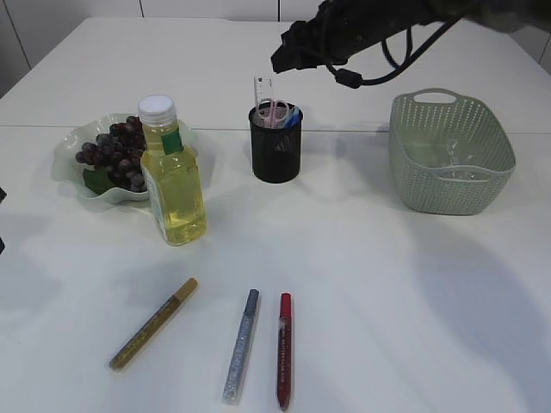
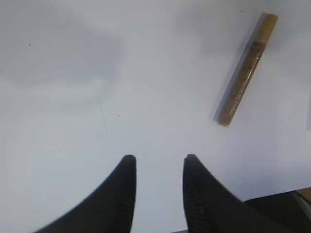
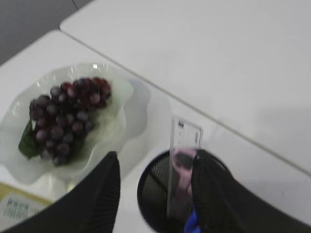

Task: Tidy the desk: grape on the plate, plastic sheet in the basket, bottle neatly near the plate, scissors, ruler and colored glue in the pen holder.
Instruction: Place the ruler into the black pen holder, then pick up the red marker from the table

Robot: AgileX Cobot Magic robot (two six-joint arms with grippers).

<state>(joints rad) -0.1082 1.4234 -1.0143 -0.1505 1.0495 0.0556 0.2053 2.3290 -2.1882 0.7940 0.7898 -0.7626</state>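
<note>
Glue sticks wait on the table; right gripper hovers over the holder, jaws apart, empty.
Ruler and pink scissors stand in the holder; no print is legible. Grapes fill the plate at 9 o'clock, bottle beside it. Gold, silver and red glue lie at 6. Left gripper: part-open, empty.

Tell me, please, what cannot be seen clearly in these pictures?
- Basket contents: exterior view, the wall hides most; something clear shows, unsure.
- Pen holder bottom: right wrist view, cut off by the edge and the right gripper.
- Ruler markings: blurred.
- Bottle label: too small.
</note>
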